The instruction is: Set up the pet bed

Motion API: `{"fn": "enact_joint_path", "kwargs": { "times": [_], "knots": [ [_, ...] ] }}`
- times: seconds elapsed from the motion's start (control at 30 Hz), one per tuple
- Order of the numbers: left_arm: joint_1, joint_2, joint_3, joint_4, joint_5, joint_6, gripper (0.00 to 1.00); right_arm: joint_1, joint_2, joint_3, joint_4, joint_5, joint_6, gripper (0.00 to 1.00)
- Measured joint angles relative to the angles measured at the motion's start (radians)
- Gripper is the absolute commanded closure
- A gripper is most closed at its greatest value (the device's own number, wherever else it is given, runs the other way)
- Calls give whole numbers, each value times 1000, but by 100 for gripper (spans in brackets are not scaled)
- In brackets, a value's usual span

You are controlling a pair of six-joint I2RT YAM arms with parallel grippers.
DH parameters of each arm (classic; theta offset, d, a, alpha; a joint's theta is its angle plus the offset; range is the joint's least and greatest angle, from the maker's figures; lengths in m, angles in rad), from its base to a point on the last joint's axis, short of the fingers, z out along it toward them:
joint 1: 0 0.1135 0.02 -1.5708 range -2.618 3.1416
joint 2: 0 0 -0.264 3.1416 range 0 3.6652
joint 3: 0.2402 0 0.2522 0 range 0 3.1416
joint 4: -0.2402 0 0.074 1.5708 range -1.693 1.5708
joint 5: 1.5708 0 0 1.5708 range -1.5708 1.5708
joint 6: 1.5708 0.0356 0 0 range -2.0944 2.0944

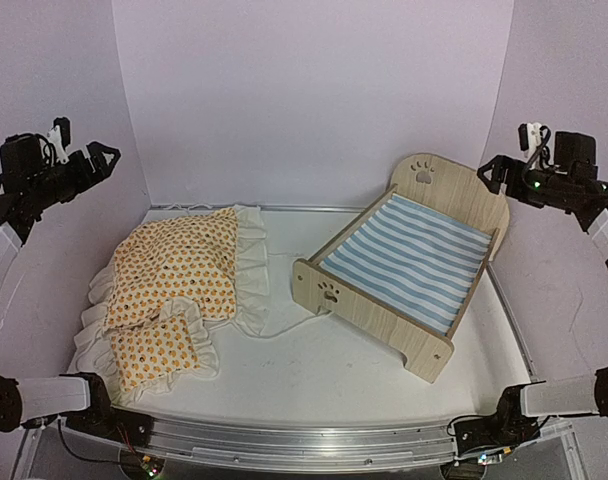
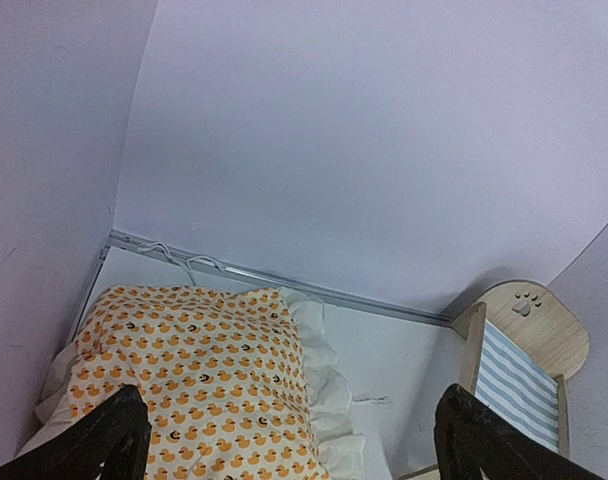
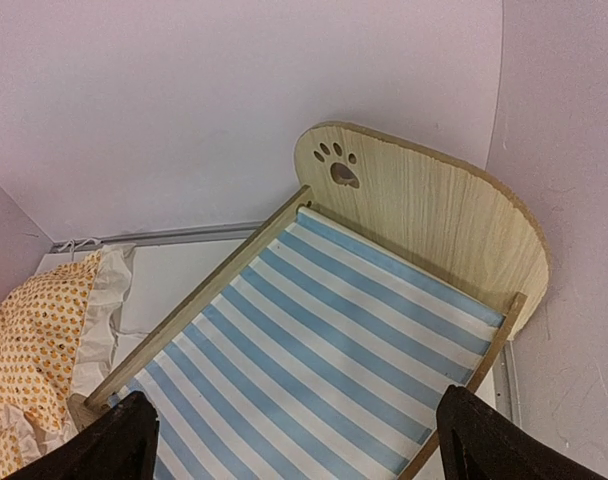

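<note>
Pet bed (image 1: 404, 262) sits below right pincer (image 1: 492, 172), well apart from left pincer (image 1: 102, 158).

The black and white left arm (image 1: 39, 175) and right arm (image 1: 559, 180) look alike. Each has chunky black fingers (image 2: 99, 440). Tiny lights (image 1: 144, 465) glow at their bases (image 1: 109, 425).

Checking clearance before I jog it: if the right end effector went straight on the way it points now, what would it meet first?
Probably the back wall: the open right end effector points mostly sideways over the pet bed's striped mattress, with nothing visible between, though depth is unclear.
</note>
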Motion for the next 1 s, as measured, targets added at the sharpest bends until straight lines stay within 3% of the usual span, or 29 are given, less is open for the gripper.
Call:
{"fn": "enact_joint_path", "kwargs": {
  "times": [0.2,0.37,0.9,1.0],
  "knots": [
    [-33,42,-5,3,-30,-40,1,70,-1,-32,-7,54,19,2],
    [-60,170,-3,5,-30,-86,1,119,-1,-64,-12,83,41,2],
    [-299,995,379,-182,-353,-158,1,189,-2,-139,-14,67,108,2],
    [-327,1133,451,-197,-384,-158,13,192,-2,-142,-13,52,117,2]
  ]
}}
